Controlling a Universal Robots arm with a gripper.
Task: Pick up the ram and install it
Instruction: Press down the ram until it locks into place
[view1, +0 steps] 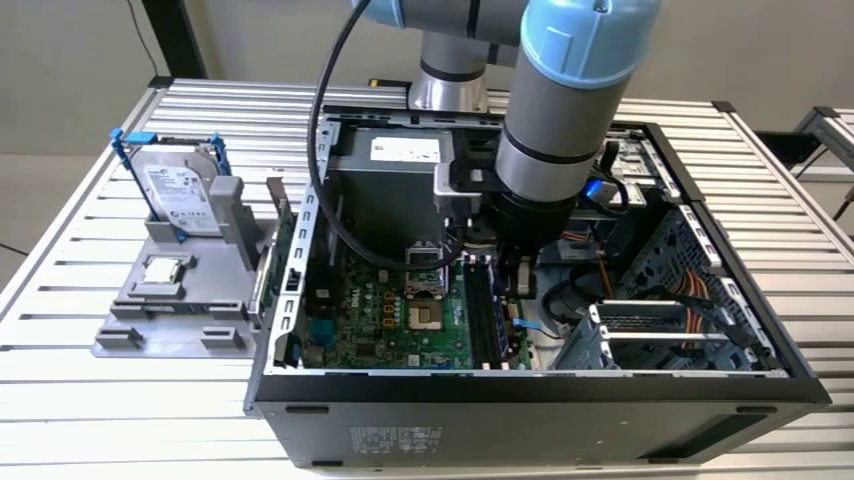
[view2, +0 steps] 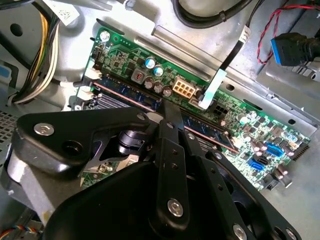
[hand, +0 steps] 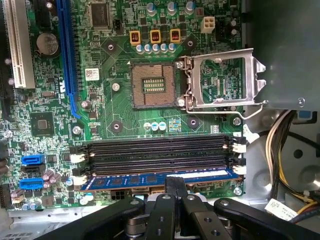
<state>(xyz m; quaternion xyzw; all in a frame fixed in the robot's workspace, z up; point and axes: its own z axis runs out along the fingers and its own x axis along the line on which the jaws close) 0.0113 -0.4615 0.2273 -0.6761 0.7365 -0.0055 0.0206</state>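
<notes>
My gripper (hand: 175, 187), fingers pressed together on the ram (hand: 160, 179), holds it in the motherboard's (hand: 125, 100) edgemost slot — seating step; next, I judge, calls for even downward pressure — latches unconfirmed.

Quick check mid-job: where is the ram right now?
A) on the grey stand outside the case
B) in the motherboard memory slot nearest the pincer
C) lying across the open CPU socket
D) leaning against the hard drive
B: in the first wrist view the ram lies along the memory slot nearest the pincer, beside three bare black slots.
</notes>
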